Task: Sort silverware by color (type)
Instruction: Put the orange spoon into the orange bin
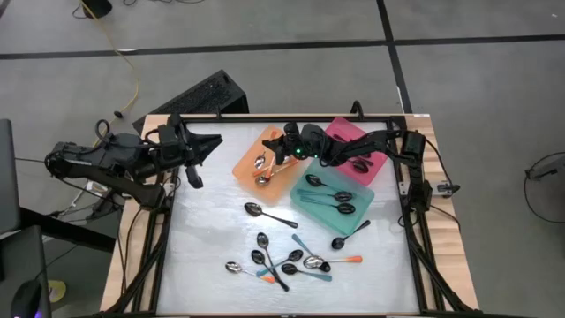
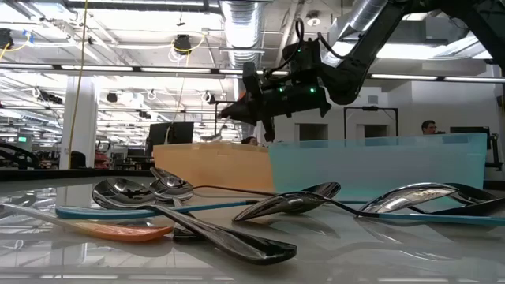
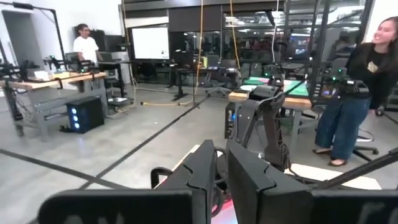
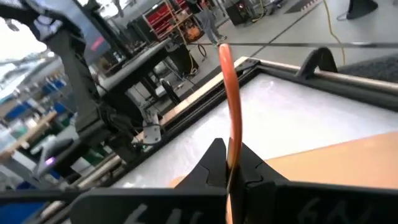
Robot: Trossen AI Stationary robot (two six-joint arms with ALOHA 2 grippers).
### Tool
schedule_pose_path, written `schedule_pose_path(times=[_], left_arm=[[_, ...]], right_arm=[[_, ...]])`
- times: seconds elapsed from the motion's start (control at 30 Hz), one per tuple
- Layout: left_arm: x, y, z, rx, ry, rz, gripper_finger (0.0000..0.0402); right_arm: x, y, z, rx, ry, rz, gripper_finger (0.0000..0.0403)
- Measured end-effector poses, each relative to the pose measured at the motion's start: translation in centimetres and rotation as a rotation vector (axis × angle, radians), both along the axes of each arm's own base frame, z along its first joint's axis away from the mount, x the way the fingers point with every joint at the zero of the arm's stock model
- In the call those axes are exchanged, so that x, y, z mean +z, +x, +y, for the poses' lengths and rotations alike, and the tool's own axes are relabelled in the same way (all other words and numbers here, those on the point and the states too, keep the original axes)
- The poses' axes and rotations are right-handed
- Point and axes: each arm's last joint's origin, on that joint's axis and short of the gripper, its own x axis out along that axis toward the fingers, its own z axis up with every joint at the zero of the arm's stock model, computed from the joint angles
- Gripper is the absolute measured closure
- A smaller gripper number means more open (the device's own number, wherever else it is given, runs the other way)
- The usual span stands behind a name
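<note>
Spoons [image 2: 197,209] on glossy white table [image 1: 212,256] — workshop, perhaps, behind.

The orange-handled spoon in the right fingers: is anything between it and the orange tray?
Nothing visible. The right gripper holds the spoon over the orange tray, where two spoons already lie with open room beside them.

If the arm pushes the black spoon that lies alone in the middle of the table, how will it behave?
The black spoon would probably slide rather than roll: it lies flat on a glossy white table. Pushed at one end, its long thin handle may make it pivot. It looks stiff and light, and it lies apart from the spoon pile, so it should move alone.
</note>
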Motion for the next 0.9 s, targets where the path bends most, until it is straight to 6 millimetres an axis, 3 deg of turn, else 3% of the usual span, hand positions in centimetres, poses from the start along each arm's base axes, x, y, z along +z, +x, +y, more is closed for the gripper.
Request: schedule_pose_path(times=[0.33, 0.7, 0.9], left_arm=[[0.3, -0.7, 0.2, 0.006, 0.073, 0.012, 0.0374], [0.9, -2.8, 0.6, 0.009, 0.075, -0.035, 0.0375], [0.8, -3.2, 0.7, 0.010, 0.071, -0.025, 0.0375]], right_arm=[[-0.1, 0.1, -0.1, 0.028, -0.183, 0.022, 0.0396], [-3.5, 0.6, -0.3, 0.019, -0.087, -0.157, 0.0396], [-3.4, 0.6, -0.3, 0.019, -0.084, -0.202, 0.0396]])
